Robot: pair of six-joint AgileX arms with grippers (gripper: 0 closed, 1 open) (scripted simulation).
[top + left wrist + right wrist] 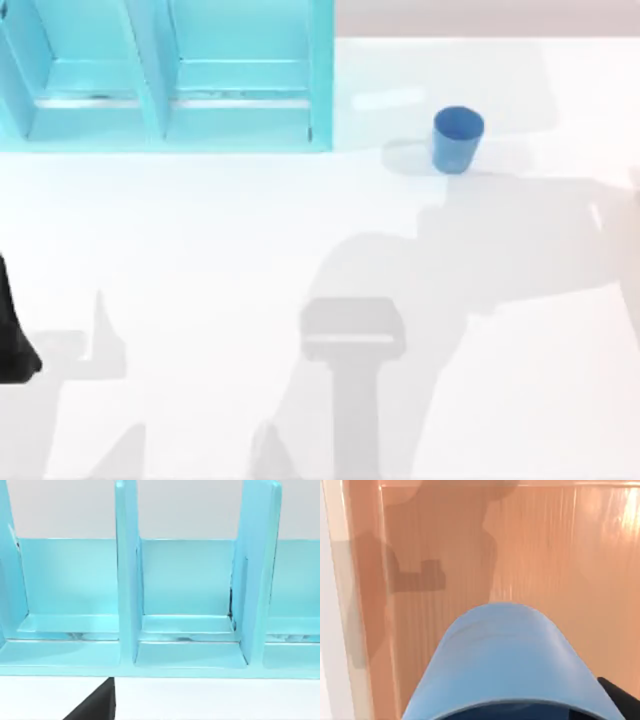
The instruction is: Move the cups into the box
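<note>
One blue cup (458,140) stands upright on the white table, at the back and right of centre, with no gripper near it. A second blue cup (510,665) sits very close in the right wrist view, hanging over the floor of an orange box (342,555). My right gripper is shut on this cup, and one dark finger (620,700) shows beside it. My left arm (15,340) is parked at the table's left edge. A dark part of the left gripper (95,705) shows in the left wrist view.
A cyan rack (170,80) with upright dividers stands at the back left. In the left wrist view the same cyan rack (185,605) faces the camera. Arm shadows fall across the white table (200,250).
</note>
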